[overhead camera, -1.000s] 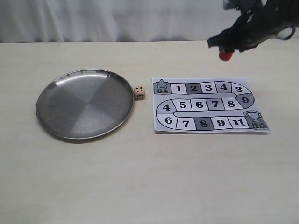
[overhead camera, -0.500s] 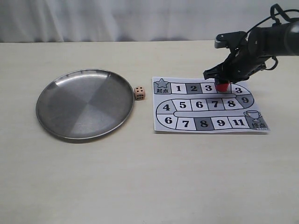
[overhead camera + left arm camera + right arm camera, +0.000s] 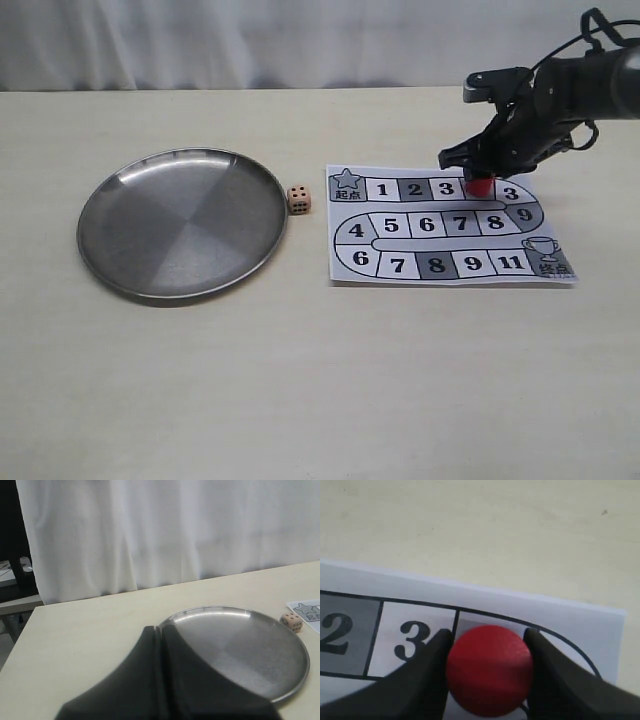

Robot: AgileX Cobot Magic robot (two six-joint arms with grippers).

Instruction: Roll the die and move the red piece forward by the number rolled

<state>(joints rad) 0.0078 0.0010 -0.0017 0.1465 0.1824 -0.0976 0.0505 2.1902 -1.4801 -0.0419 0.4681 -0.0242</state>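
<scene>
The red piece point(image 3: 481, 185) stands over the white square just after the 3 in the top row of the paper board point(image 3: 450, 262), hiding that square's number. My right gripper point(image 3: 481, 176) is shut on the red piece point(image 3: 489, 669), its two dark fingers pressed against both sides. The beige die point(image 3: 298, 199) rests on the table between the round metal plate point(image 3: 130, 250) and the board, showing black pips. In the left wrist view the die point(image 3: 291, 622) lies just past the plate's rim point(image 3: 280, 692). My left gripper point(image 3: 160, 630) is shut and holds nothing, hovering away from the plate.
The board's numbered track runs from a star at its left end point(image 3: 346, 182) to a trophy at the lower right point(image 3: 552, 258). A white curtain point(image 3: 240, 40) closes off the back of the table.
My right gripper has come down from above the table's far right with the red piece and now holds it low on the board's top row. The die and plate stayed put.
</scene>
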